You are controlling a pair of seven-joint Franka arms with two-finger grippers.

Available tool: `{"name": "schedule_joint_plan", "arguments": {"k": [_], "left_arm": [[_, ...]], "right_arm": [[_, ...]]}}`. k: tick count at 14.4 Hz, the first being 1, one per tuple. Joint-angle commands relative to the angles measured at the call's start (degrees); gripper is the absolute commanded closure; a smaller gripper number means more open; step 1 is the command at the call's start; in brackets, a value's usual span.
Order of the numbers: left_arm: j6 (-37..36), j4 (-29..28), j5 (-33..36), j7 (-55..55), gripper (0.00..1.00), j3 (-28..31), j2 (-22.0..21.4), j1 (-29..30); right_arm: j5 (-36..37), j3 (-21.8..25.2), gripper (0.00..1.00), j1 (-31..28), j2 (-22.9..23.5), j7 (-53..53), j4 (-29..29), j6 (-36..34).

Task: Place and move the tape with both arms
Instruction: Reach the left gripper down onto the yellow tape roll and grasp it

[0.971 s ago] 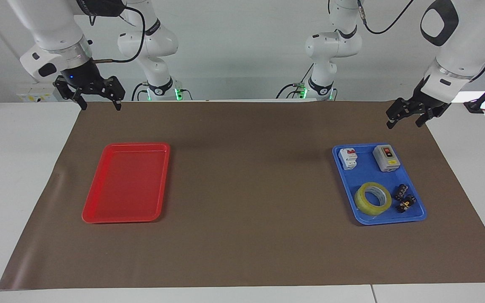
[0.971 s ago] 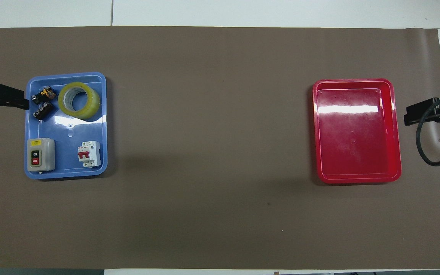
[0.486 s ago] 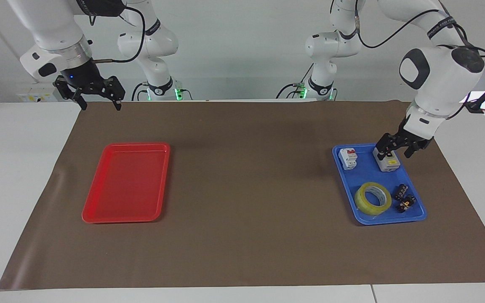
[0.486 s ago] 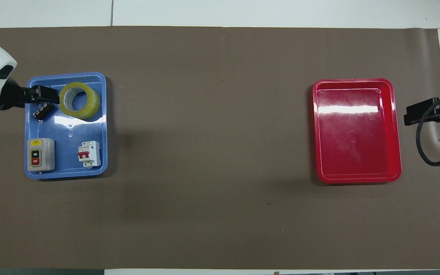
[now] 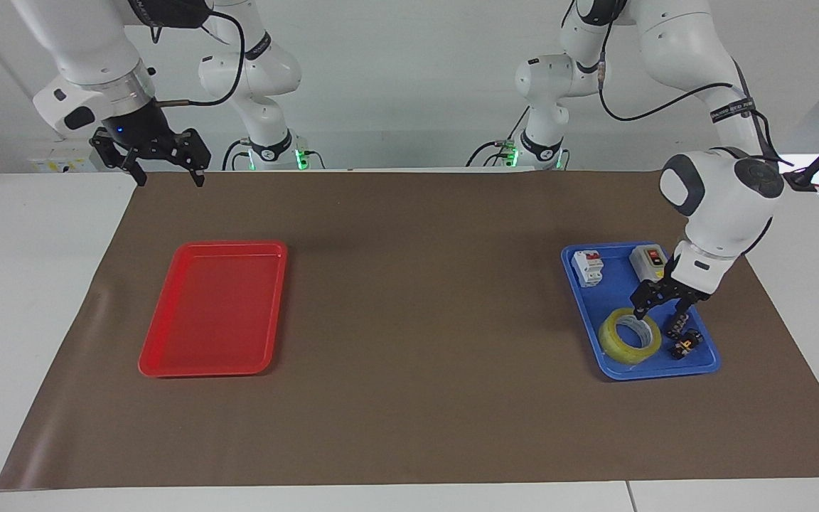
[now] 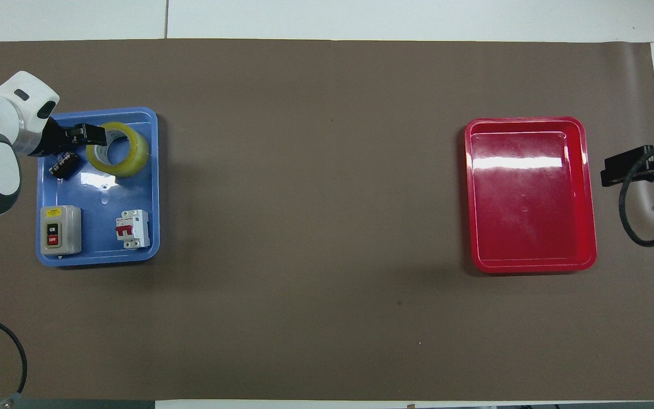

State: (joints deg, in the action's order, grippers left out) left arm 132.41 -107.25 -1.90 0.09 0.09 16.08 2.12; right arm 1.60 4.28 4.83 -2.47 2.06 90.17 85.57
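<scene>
The yellow tape (image 5: 621,346) lies flat in the blue tray (image 5: 618,293), in the part of the tray farther from the robots. It also shows in the overhead view (image 6: 134,154), in the same tray (image 6: 100,196). My left gripper (image 5: 657,317) is open and low over the tape's rim on the side toward the left arm's end. One finger is over the tape's hole and the other is outside it. In the overhead view the left gripper (image 6: 93,134) covers that rim. My right gripper (image 5: 166,171) is open and waits over the mat's edge at the right arm's end.
The blue tray also holds black connectors (image 5: 686,343) beside the tape, a grey on/off switch box (image 6: 61,228) and a white circuit breaker (image 6: 134,228). A red tray (image 5: 168,313) sits toward the right arm's end, with nothing in it.
My left arm has swung in from outside the mat and come down over the tape. The right arm has not moved.
</scene>
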Motion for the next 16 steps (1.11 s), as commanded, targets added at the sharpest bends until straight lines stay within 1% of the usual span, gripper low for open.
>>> {"name": "schedule_joint_plan", "arguments": {"k": [1, 3, 5, 10, 11, 13, 14, 16], "left_arm": [[3.63, -1.21, 0.32, 0.79, 0.0, 0.09, 0.79, 0.95], [4.52, -1.39, 0.32, 0.79, 0.0, 0.09, 2.11, 0.87], [4.87, -1.82, 0.32, 0.79, 0.0, 0.09, 2.29, 0.78], [8.48, -2.0, 0.32, 0.36, 0.0, 0.09, 4.66, -0.01], [8.65, -2.26, 0.32, 0.27, 0.02, 0.09, 4.84, -0.27], [8.74, -2.79, 0.4, 0.27, 0.14, 0.09, 4.84, -0.45], [8.74, -2.88, 0.32, 0.27, 0.32, 0.17, 4.84, -0.45], [8.74, -3.58, 0.4, 0.18, 0.72, 0.17, 4.66, -0.45]], "right_arm": [[-0.46, -0.41, 0.0, -0.79, -0.25, 0.84, 0.18, 0.47], [-0.46, -0.41, 0.0, -0.78, -0.25, 0.84, 0.18, 0.47], [-0.46, -0.41, 0.0, -0.79, -0.25, 0.84, 0.18, 0.47], [-0.46, -0.41, 0.0, -0.79, -0.25, 0.84, 0.18, 0.47], [-0.46, -0.41, 0.0, -0.79, -0.25, 0.84, 0.18, 0.47], [-0.46, -0.41, 0.0, -0.79, -0.25, 0.84, 0.18, 0.47], [-0.46, -0.41, 0.0, -0.79, -0.25, 0.84, 0.18, 0.47], [-0.46, -0.41, 0.0, -0.79, -0.25, 0.84, 0.18, 0.47]]}}
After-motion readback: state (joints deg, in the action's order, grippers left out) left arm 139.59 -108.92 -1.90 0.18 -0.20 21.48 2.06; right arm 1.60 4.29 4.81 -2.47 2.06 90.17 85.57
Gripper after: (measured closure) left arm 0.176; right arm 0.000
